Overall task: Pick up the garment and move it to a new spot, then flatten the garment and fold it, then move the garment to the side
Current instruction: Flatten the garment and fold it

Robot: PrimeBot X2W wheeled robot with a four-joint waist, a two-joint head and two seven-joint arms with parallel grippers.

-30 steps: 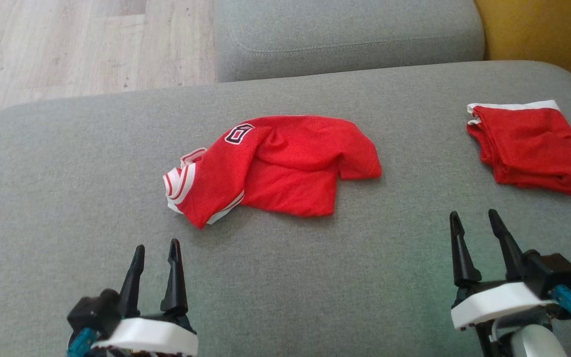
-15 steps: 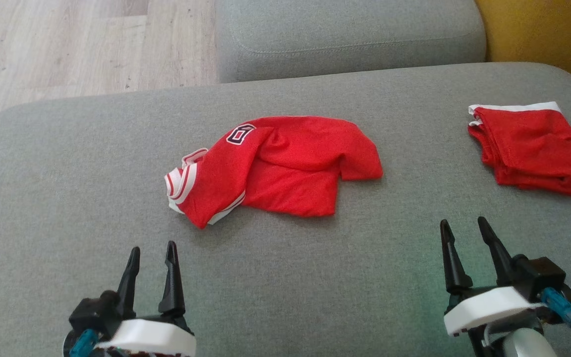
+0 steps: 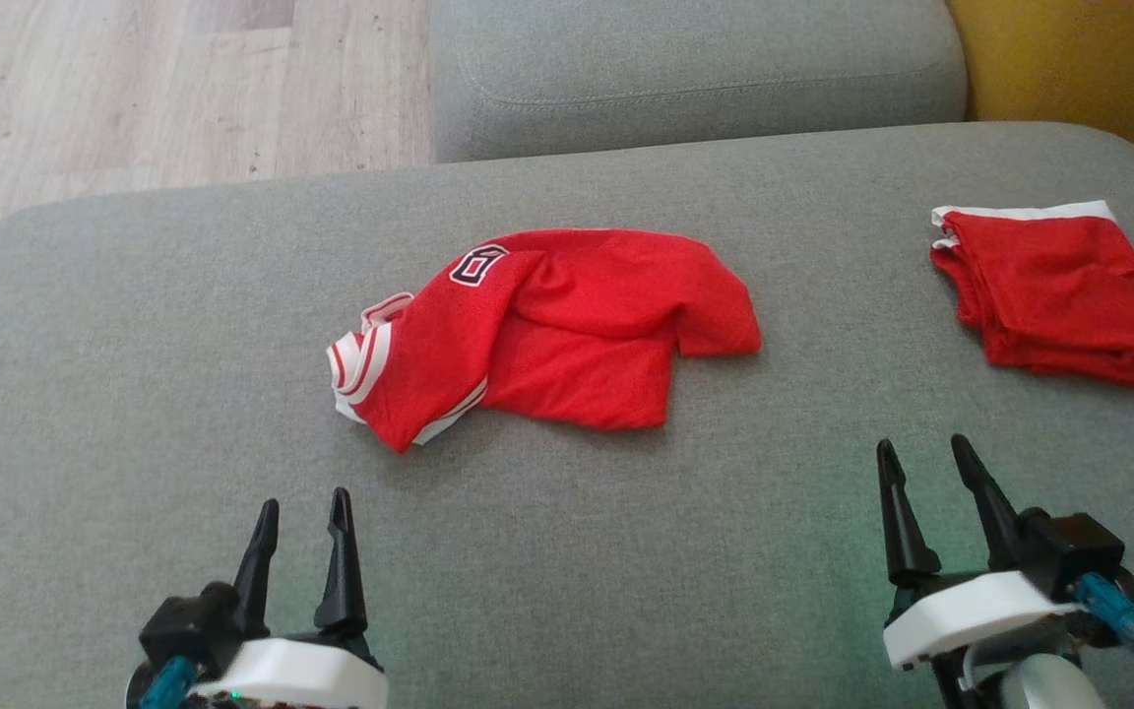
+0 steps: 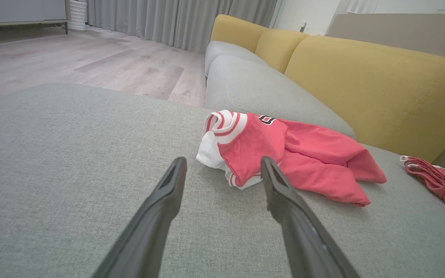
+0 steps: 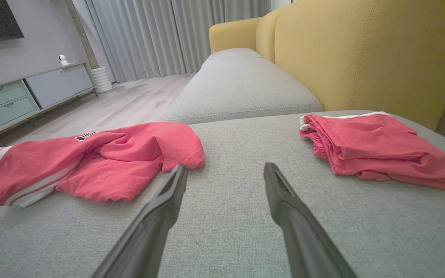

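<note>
Left claw (image 3: 304,499) and right claw (image 3: 921,443) hover released, fingers spread and holding nothing, low over a grey sofa cushion (image 3: 114,374). Ahead of them the crumpled red garment (image 3: 567,335) lies mid-cushion, apart from both. A folded red garment (image 3: 1059,295) rests near the cushion's right edge.

Two garments lay there: one crumpled jersey (image 3: 567,335) ahead of the left gripper (image 3: 304,497), one folded bundle (image 3: 1059,295) beyond the right gripper (image 3: 921,441).
</note>
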